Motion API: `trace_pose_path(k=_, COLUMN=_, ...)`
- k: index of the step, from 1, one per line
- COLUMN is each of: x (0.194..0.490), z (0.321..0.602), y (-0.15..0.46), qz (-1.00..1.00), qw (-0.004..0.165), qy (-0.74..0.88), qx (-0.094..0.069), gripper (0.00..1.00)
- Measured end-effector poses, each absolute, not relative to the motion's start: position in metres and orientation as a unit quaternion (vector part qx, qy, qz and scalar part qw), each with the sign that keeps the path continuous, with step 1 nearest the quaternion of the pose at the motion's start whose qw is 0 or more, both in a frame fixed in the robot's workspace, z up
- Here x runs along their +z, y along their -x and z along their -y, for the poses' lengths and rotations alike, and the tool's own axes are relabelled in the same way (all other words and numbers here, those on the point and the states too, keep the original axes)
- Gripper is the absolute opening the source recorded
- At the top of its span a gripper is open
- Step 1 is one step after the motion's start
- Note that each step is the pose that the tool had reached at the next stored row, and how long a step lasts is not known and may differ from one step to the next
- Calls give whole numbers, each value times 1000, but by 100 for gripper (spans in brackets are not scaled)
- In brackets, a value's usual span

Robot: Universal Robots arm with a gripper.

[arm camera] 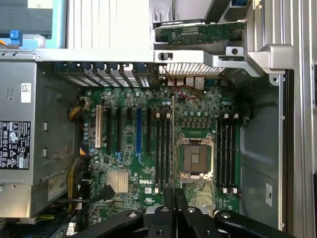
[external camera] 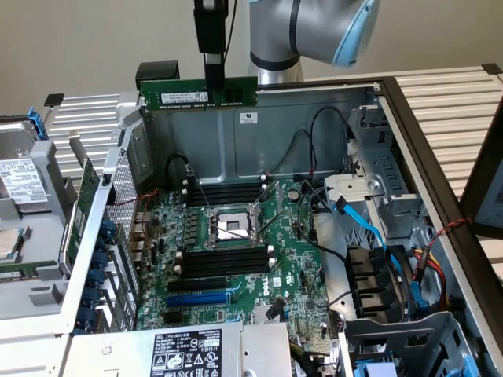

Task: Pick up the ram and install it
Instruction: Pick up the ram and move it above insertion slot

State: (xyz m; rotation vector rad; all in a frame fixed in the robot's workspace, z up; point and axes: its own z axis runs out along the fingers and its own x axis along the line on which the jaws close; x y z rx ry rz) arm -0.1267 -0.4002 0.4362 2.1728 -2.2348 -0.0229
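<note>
1. Exterior view: the gripper (external camera: pixel 212 77), its upper part cut off by the picture's edge, is clamped on the ram (external camera: pixel 177 96). It pinches the stick's upper edge near mid-length and covers part of its face.
2. The ram hangs level in the air above the open computer case (external camera: pixel 314 126), well clear of the motherboard (external camera: pixel 271 271) on the case floor.
3. Black memory slots (external camera: pixel 224 265) lie on both sides of the processor socket (external camera: pixel 233 228); whether any holds a stick is hard to make out.
4. The arm (external camera: pixel 314 27) is cropped at the picture's top, and the power supply (external camera: pixel 185 353) at the case's near edge is cropped too.
5. Wrist view: the dark fingers (arm camera: pixel 168 203) stand pressed together on the ram, seen here edge-on as a thin strip. Its label and chips cannot be read, and its gripped end is hidden between the fingers.
6. Beneath the strip lies the motherboard, between one bank of memory slots and the processor socket, with the blue slot (arm camera: pixel 139 129) farther off.
</note>
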Motion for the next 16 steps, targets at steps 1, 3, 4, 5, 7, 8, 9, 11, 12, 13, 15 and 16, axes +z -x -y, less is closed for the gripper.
trace_pose_path(k=1, x=435, z=400, y=127, qz=717, qw=13, qy=-697, qx=-6, gripper=12)
trace_pose_path(k=3, x=434, z=400, y=127, qz=717, qw=16, qy=-697, qx=-4, gripper=12)
trace_pose_path(k=4, x=433, z=400, y=127, qz=717, qw=16, qy=-697, qx=-3, gripper=12)
trace_pose_path(k=5, x=433, z=400, y=127, qz=717, qw=16, qy=-697, qx=-3, gripper=12)
trace_pose_path(k=7, x=433, z=401, y=127, qz=717, qw=16, qy=-697, qx=-4, gripper=12)
trace_pose_path(k=8, x=433, z=401, y=127, qz=717, qw=16, qy=-697, qx=-4, gripper=12)
trace_pose_path(k=9, x=432, z=401, y=127, qz=717, qw=14, qy=-697, qx=-6, gripper=12)
trace_pose_path(k=11, x=429, z=401, y=126, qz=717, qw=13, qy=-697, qx=-7, gripper=12)
trace_pose_path(k=12, x=428, z=401, y=126, qz=717, qw=12, qy=-697, qx=-8, gripper=12)
trace_pose_path(k=13, x=426, z=401, y=126, qz=717, qw=12, qy=-697, qx=-8, gripper=12)
trace_pose_path(k=15, x=422, z=401, y=125, qz=717, qw=12, qy=-697, qx=-8, gripper=12)
trace_pose_path(k=16, x=421, z=401, y=124, qz=717, qw=12, qy=-697, qx=-8, gripper=12)
